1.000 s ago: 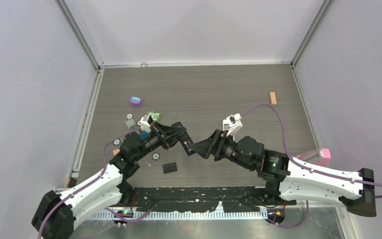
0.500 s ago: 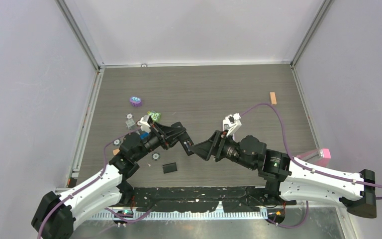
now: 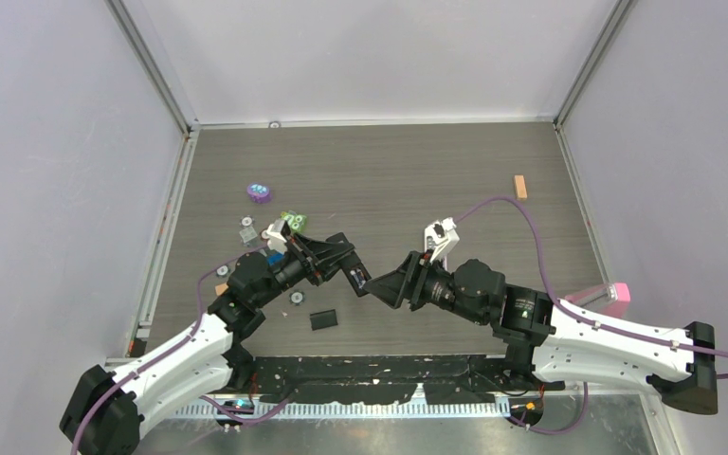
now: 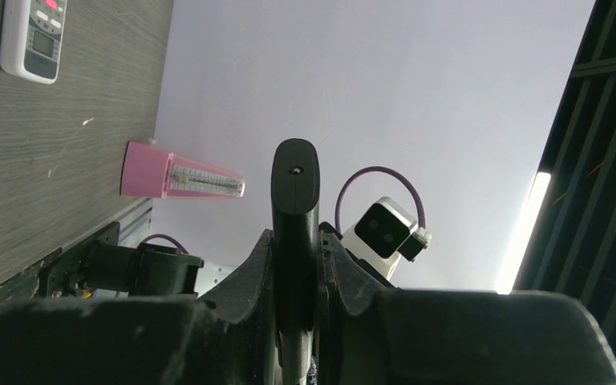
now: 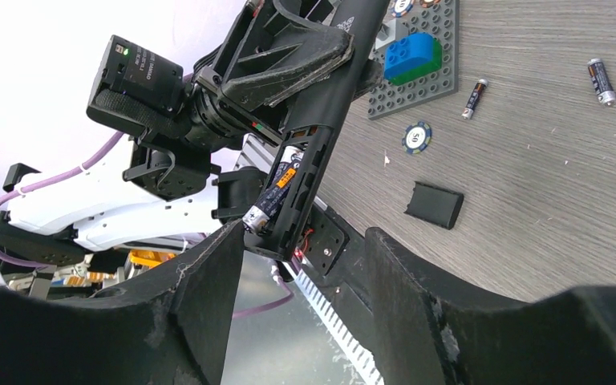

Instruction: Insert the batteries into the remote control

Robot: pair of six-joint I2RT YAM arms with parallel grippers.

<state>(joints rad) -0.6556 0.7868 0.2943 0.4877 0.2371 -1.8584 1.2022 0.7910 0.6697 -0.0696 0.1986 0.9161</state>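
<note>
**Black remote clamped, two cells in its bay**

Above the table (image 3: 455,180), the left gripper (image 4: 295,249) is pressed tight on the black remote (image 4: 294,180), which its own wrist view shows only edge-on. The right wrist view shows the remote's open bay, with two seated batteries (image 5: 276,189) in it. The right gripper (image 5: 305,241) is spread wide, and the remote's end shows between its fingers. On the wood lie the battery cover (image 5: 437,204), a loose battery (image 5: 474,98) and a second loose battery (image 5: 601,81).

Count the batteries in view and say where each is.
4. Two batteries sit in the black remote's open compartment; two batteries lie loose on the table beside the grey plate. Others may be hidden.
</note>
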